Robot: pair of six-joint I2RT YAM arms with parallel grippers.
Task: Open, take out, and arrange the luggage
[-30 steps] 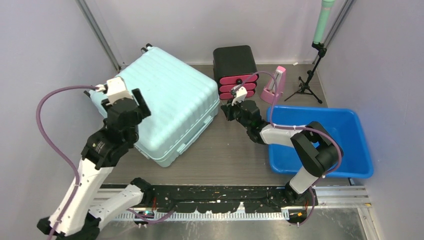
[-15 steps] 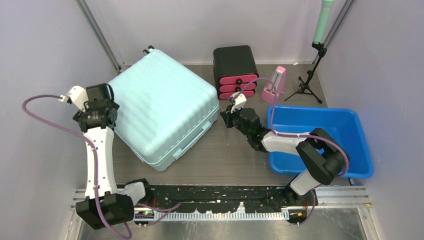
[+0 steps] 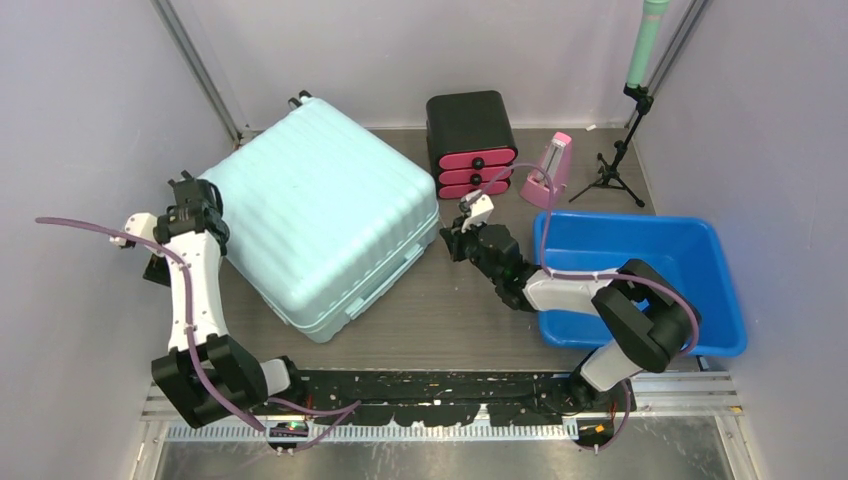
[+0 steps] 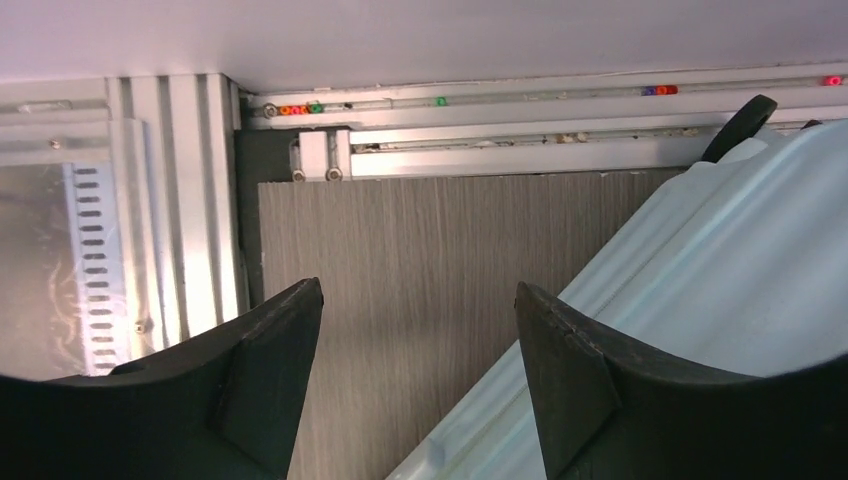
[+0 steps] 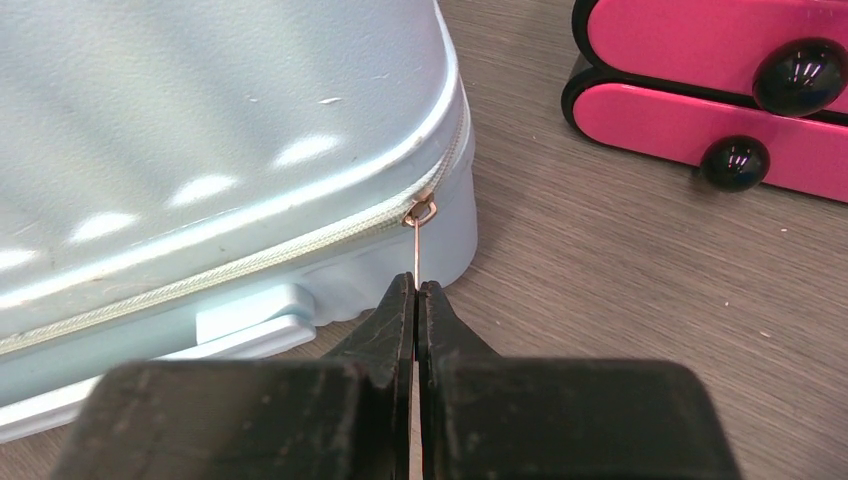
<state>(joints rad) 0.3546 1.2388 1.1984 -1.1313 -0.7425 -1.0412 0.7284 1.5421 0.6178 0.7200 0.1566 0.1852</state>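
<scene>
Tabletop (image 3: 460,310): grey wood grain, plain walls round it; I run both arms from the near edge.
Luggage (image 3: 320,215): mint shell lying flat, left of centre, lid shut, wheels at far corner.
Blue tub (image 3: 640,347): right side, apart from luggage.
Drawer box (image 3: 470,125): far centre, black, pink drawers.
Left hand (image 4: 417,290): fingers spread, nothing between, just beside luggage's left edge.
Right hand (image 5: 415,290): pinched closed on zip pull (image 5: 418,213) at luggage's right corner.
Zip pull: thin metal tab; teeth I see look closed.
Progress: I judge opening barely begun; unzipping, lifting lid, taking out, arranging all left.
</scene>
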